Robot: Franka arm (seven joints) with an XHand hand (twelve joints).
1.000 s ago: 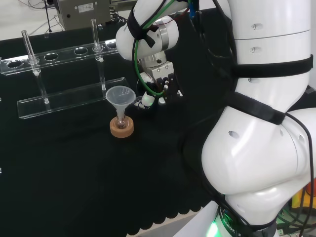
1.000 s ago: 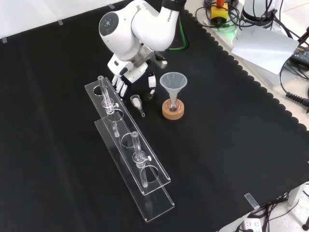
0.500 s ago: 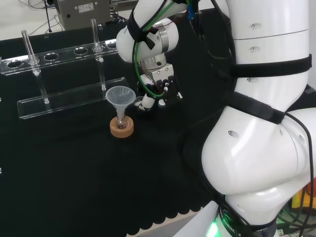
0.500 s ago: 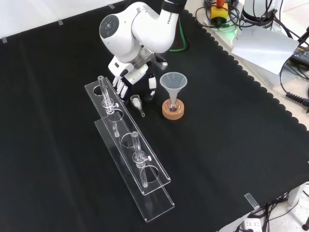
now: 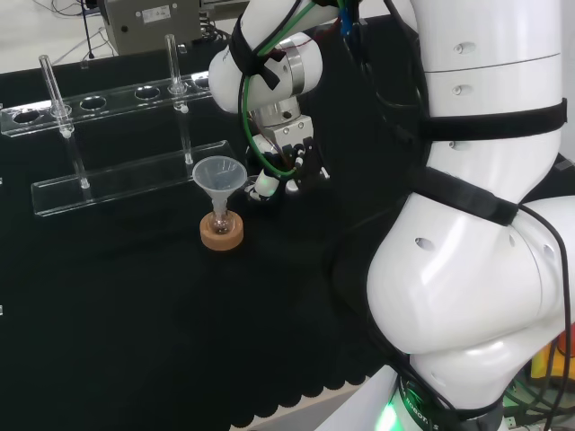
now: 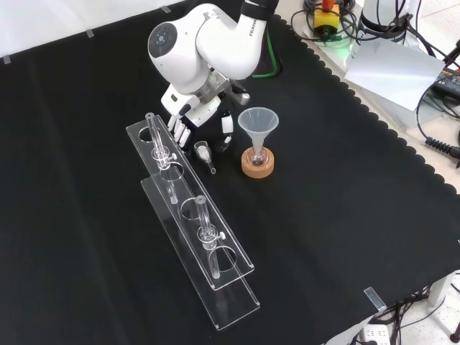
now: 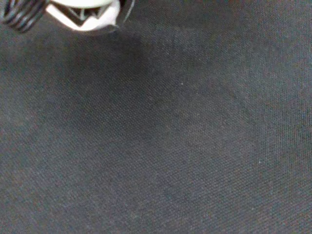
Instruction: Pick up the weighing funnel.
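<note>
The weighing funnel (image 6: 204, 153), a small clear scoop with a short stem, lies on the black cloth between the rack and the big funnel. My hand (image 6: 200, 115) hangs just above and behind it in the front view, open, with straight fingers (image 6: 180, 130) to its left and the thumb (image 6: 226, 126) to its right. Nothing is held. In the head view the hand (image 5: 289, 162) sits low just right of the big funnel (image 5: 216, 175), its white tips near the cloth. The wrist view looks at bare cloth with a white part of the hand (image 7: 83, 13).
The big funnel (image 6: 258, 122) stands in a small flask on a cork ring (image 6: 257, 169), close to the right of the weighing funnel in the front view. One long clear rack (image 6: 198, 237) with upright glass tubes (image 6: 155, 138) runs along its left.
The hand has closed a little by the weighing funnel, its thumb coming nearer. The weighing funnel has not moved.
</note>
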